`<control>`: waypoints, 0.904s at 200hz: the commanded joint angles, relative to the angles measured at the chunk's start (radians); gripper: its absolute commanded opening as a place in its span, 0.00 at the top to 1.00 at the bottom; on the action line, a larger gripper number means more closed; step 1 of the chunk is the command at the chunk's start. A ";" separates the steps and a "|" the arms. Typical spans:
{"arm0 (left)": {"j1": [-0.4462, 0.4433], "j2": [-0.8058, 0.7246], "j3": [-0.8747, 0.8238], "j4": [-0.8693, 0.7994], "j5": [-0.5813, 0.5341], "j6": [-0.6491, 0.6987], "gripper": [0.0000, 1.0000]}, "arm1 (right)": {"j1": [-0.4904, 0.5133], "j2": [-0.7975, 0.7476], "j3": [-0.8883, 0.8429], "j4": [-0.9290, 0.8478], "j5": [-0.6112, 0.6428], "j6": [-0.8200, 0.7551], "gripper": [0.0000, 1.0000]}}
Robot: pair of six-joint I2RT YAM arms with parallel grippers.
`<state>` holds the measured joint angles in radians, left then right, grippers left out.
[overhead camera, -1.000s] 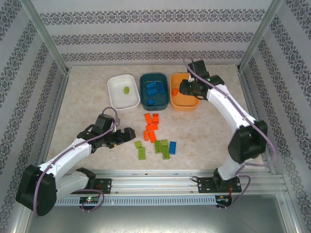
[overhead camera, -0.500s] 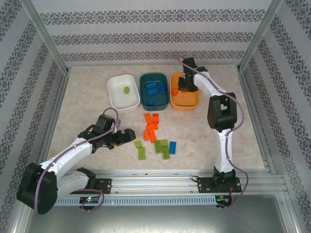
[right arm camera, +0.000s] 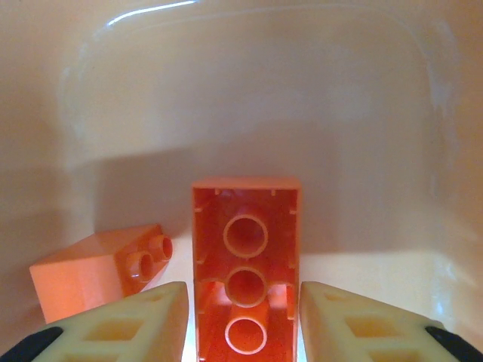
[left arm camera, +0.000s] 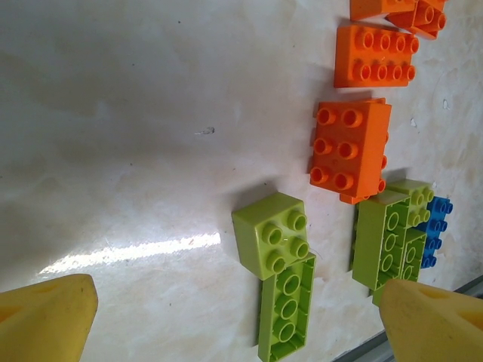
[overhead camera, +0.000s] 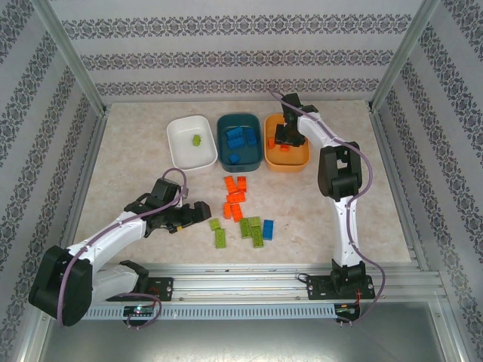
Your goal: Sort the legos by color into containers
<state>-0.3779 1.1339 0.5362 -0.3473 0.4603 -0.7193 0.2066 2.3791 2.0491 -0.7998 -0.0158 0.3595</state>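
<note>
SORTING UNDERWAY: The R arm reaches across the table [overhead camera: 136,151] to the far row of three bowls. Its right pincer [overhead camera: 287,140] is lowered into the orange bowl [overhead camera: 290,163], the rightmost. In the wrist view an orange brick [right arm camera: 246,264] stands betw. the pincer's cream fingers [right arm camera: 128,324], hollow underside to the camera, w/ the bowl's floor and wall behind it. The fingers flank it closely on both sides; whether they pinch it or merely stand beside it can't be told. A second orange brick [right arm camera: 98,271] lies tilted just L of it in the same bowl.

Centre of the row is the teal bowl [overhead camera: 240,167], w/ several blue bricks [overhead camera: 240,139] inside. At L is the white bowl [overhead camera: 183,148], holding one green brick [overhead camera: 196,140].

Near side: the left pincer [overhead camera: 200,212] is low over the table and spread wide, yellow fingertips [left arm camera: 45,317] far apart. Just R of it lie the unsorted legos. An orange cluster [overhead camera: 235,197] sits nearest the bowls, w/ green pieces [overhead camera: 253,228] closer to the arm bases and a lone blue brick [overhead camera: 268,228] at the R end. The L wrist view shows a square green brick [left arm camera: 272,234] touching a longer green one [left arm camera: 287,313].
</note>
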 commanded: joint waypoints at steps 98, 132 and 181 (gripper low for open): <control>0.003 -0.058 0.022 0.008 0.018 -0.012 0.03 | 0.201 -0.621 -0.519 0.068 -0.049 0.001 0.46; -0.030 -0.042 0.058 -0.027 -0.020 0.023 0.08 | 0.346 -0.779 -0.781 0.103 -0.065 0.089 0.40; -0.157 0.187 0.298 -0.186 -0.140 0.135 0.18 | 0.369 -0.942 -1.127 0.275 -0.114 0.236 0.40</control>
<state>-0.4881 1.2373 0.7444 -0.4534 0.3817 -0.6537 0.5816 1.5131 1.0096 -0.6151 -0.1135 0.5045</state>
